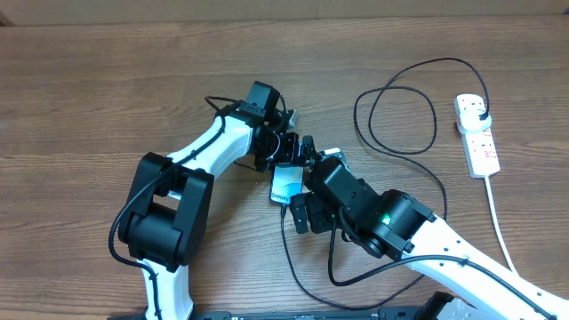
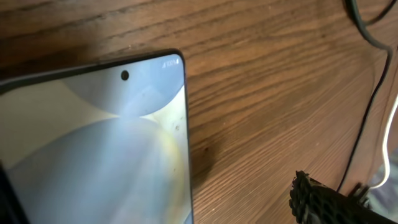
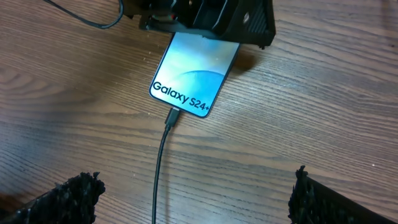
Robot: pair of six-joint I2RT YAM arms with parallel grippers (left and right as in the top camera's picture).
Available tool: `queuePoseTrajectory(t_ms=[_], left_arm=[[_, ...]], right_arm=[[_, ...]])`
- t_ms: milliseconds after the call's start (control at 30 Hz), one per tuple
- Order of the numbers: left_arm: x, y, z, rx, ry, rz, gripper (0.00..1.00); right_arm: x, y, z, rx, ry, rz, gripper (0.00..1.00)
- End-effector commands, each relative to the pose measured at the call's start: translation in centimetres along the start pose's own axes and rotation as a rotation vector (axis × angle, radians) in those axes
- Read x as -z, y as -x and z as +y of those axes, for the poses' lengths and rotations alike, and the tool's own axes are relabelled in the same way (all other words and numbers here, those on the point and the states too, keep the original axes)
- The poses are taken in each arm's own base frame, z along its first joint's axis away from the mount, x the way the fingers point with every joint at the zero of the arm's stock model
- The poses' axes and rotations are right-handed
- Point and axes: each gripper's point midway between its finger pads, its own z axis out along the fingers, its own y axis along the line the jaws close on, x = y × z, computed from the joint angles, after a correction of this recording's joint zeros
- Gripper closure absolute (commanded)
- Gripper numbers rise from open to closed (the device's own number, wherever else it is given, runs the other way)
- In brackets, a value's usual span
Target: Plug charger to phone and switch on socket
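Observation:
The phone point(image 3: 189, 73) lies flat on the wooden table, its light-blue screen reading "Galaxy S24+". It also shows in the overhead view point(image 1: 285, 185) and fills the left of the left wrist view point(image 2: 93, 149). The charger's black cable point(image 3: 160, 165) runs up to the phone's near end, and its connector tip point(image 3: 173, 116) sits in the port. The cable loops point(image 1: 396, 116) across to a white plug in the socket point(image 1: 478, 135), a white power strip at the right. My left gripper point(image 1: 286, 149) is open astride the phone's far end. My right gripper point(image 3: 193, 199) is open and empty, just short of the phone, with the cable running between its fingers.
The socket's thick white cord point(image 1: 500, 227) runs toward the front right edge. Black cable loops point(image 1: 311, 276) lie on the table in front of the phone and under my right arm. I cannot tell how the socket's switches stand.

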Motion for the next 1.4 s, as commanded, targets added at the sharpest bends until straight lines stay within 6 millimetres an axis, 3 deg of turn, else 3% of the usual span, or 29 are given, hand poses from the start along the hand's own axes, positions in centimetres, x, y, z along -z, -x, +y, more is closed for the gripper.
queuePoseTrajectory(t_ms=[0,1000,1033,1133,1267,1367], left_arm=[[-3.2,-4.1,8.7,0.008,0.331,0.123,0.0],[-3.0,-5.5,10.3,0.223,0.442,0.109,0.0],[-3.0,-5.5,10.3,0.221,0.442,0.106,0.01],[-2.9,-5.4,10.5,0.234,0.459,0.098,0.0],[-2.7,-5.5,10.7,0.238,0.474,0.098,0.0],[-2.4,-5.3,10.8,0.231,0.491,0.086,0.0]], right_arm=[[0.6,0.8,0.3,-0.01,0.012,-0.024,0.0],[0.6,0.9,1.0,-0.01,0.05,-0.023,0.0],[0.6,1.1,1.0,-0.01,0.05,-0.031,0.11],[0.6,1.6,0.1,-0.013,-0.001,-0.064,0.6],[0.7,1.3,-0.3,-0.031,-0.006,-0.042,0.91],[1.0,1.1,-2.8,-0.122,-0.073,-0.003,0.96]])
